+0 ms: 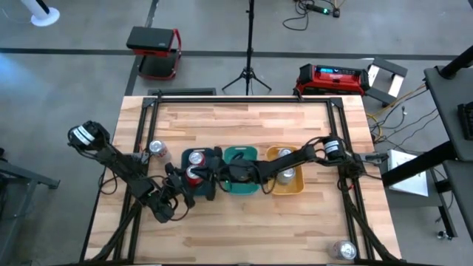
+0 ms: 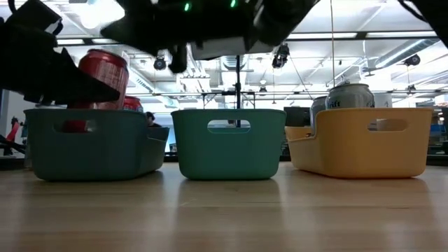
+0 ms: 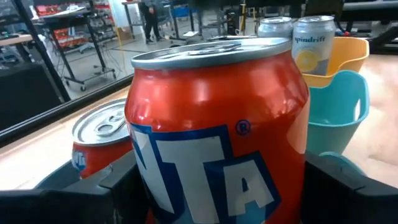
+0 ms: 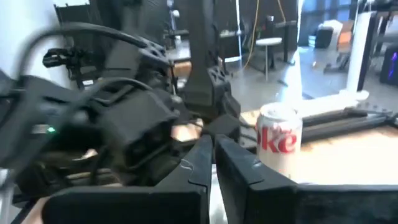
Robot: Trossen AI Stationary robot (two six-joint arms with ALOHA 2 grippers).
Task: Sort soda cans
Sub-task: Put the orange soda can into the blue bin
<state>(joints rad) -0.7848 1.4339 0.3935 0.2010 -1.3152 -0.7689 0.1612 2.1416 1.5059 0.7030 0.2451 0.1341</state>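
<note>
Wood table in an open lab. Left gripper clamps a red can over the dark teal tray, w/ a 2nd red can just beside, already inside. Step: placing; next needs a straight lower, then release. Right gripper, fingers together, empty, hovers nearby. Beyond: mid teal tray, contents unseen; orange tray w/ two silver cans. Farther off, a Coke can on the table.

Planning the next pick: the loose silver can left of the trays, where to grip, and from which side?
Silver can: grip mid-body across the round wall, probably coming in level from the table's left edge. It stands upright on bare wood, apart from the nearest tray.
</note>
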